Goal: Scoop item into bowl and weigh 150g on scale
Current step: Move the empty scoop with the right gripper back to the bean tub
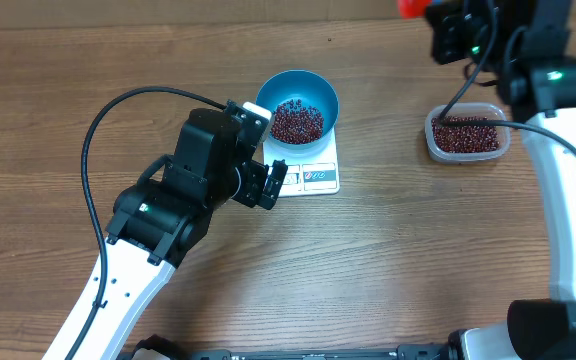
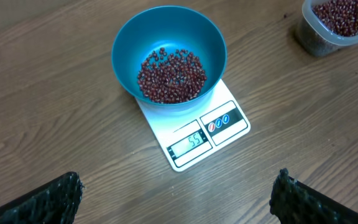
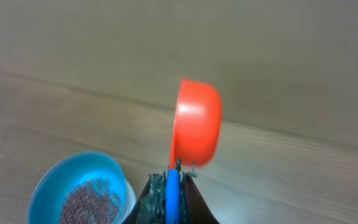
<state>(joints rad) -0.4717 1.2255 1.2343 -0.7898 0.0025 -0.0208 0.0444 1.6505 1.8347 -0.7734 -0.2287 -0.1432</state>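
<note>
— So, how is the surface [image 1: 398, 260] looking?
— Brown wood grain is running right across it, and a plain tan backdrop [image 3: 166, 37] is rising along its far edge.
— Where is the bowl sitting?
— The blue bowl [image 1: 316, 88] is resting on the white scale [image 1: 313, 178], about midway along the surface and nearer the far edge than the near one. The beans [image 1: 296, 122] are lying in a loose heap at its bottom, and the display [image 2: 188, 143] is showing digits reading like 55.
— Are any beans lying elsewhere?
— More are filling a clear tub [image 1: 431, 138] toward the right, well apart from the scale.
— What are the jaws doing?
— The left jaws are standing released and wide apart, hovering on the near side of the scale with nothing between them. The right jaws are clenching the blue handle [image 3: 173, 193] of an orange scoop [image 3: 197, 121], hanging above the surface by the far edge.
</note>
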